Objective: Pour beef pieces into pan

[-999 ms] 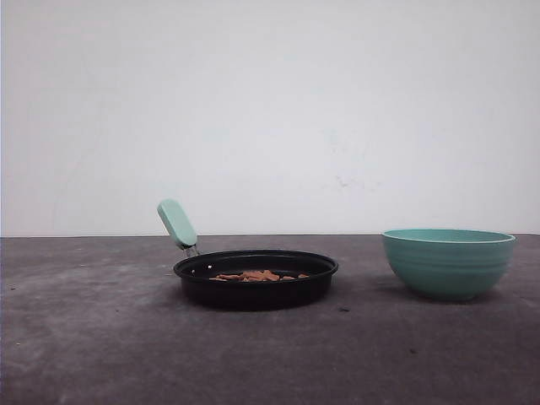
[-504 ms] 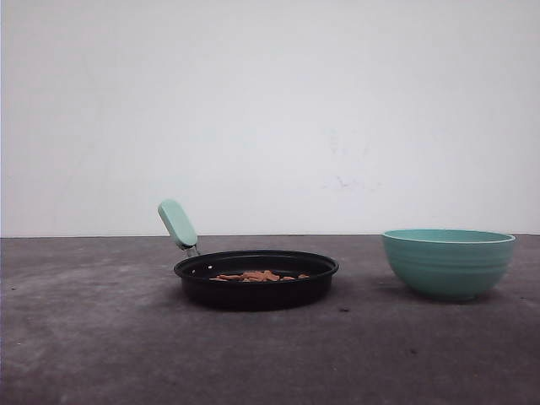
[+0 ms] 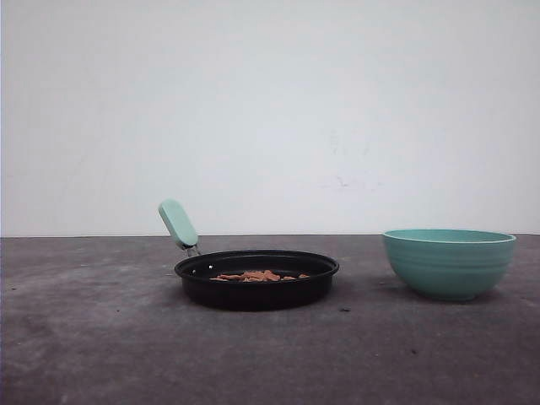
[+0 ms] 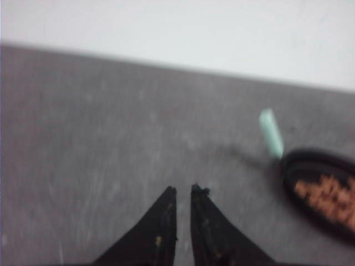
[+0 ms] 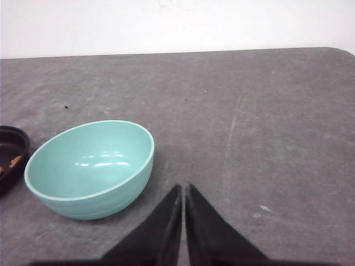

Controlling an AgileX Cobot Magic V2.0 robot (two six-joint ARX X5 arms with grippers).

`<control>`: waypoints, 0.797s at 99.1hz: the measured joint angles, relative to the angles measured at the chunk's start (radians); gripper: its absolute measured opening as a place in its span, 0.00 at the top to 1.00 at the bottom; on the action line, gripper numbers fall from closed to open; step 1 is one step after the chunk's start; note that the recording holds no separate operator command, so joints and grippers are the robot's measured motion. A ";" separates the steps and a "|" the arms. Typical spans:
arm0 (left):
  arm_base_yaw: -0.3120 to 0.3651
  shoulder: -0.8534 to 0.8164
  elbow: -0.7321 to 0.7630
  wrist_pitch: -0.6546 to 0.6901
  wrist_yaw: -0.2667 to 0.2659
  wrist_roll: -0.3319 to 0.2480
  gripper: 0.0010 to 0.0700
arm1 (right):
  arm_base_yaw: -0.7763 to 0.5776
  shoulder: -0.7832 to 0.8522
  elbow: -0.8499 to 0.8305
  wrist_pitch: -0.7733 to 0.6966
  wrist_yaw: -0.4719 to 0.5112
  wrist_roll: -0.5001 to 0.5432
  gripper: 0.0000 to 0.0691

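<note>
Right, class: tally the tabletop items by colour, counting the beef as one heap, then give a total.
Black: 1, shallow round black frying pan
Teal: 1, deep ribbed teal bowl
Reddish-brown: 1, heap of small flat beef pieces in the pan
Total: 3

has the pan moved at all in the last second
No. In the front view the pan sits at the same gap from the teal bowl, with the beef pieces inside it.
</note>
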 joint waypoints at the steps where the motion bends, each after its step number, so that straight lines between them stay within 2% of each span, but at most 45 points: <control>1: 0.000 0.000 -0.003 0.000 0.000 0.000 0.98 | 0.000 0.000 0.000 0.000 0.000 0.000 0.98; 16: 0.000 -0.002 -0.033 0.039 -0.017 0.002 0.98 | 0.000 0.000 0.000 0.000 0.000 0.000 0.98; 32: 0.000 -0.002 -0.035 0.041 -0.049 0.048 0.98 | 0.000 0.000 0.000 0.000 0.000 0.000 0.98; 46: 0.000 -0.002 -0.035 0.041 -0.053 0.080 0.98 | 0.000 0.000 0.000 0.000 0.000 0.000 0.98; 79: 0.000 -0.002 -0.035 0.042 -0.053 0.091 0.98 | 0.000 0.000 0.000 0.000 0.000 0.000 0.98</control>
